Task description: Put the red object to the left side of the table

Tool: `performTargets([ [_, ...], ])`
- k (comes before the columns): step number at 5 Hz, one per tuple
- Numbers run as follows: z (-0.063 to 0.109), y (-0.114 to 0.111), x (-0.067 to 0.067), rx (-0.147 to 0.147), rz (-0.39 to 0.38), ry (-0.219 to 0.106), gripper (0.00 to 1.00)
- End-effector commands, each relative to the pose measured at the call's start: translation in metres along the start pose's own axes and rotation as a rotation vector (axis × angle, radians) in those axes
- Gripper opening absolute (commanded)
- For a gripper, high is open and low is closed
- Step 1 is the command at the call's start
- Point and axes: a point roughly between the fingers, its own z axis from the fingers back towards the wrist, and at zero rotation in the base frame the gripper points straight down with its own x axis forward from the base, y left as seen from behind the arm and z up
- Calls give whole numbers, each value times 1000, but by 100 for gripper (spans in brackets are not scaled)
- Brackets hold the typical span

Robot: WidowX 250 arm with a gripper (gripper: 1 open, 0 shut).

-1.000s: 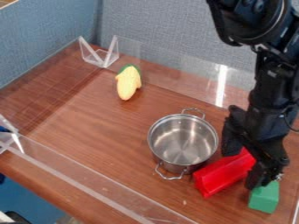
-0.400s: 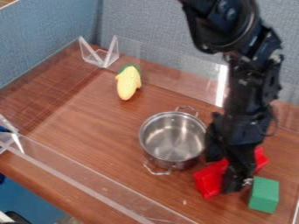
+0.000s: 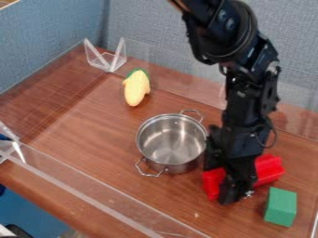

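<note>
The red object, a bright red long block, lies on the table near its front right. My gripper points straight down onto the block's left end. Its black fingers straddle the block and hide part of it. How tightly the jaws press on it does not show. The black arm rises from there to the top of the view.
A steel pot with side handles stands just left of the gripper, close to the arm. A small green block lies right of the gripper at the front. A yellow oval fruit sits far back. Clear acrylic walls edge the table.
The gripper sank and shifted left onto the red block. The steel pot slid left.
</note>
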Motion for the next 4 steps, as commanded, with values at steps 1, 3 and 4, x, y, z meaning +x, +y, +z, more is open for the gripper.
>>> performTargets([
  [1, 12, 4, 12, 13, -12, -31, 0],
  [3, 25, 4, 18, 5, -37, -28, 0],
  [4, 32, 4, 19, -1, -50, -24, 0],
])
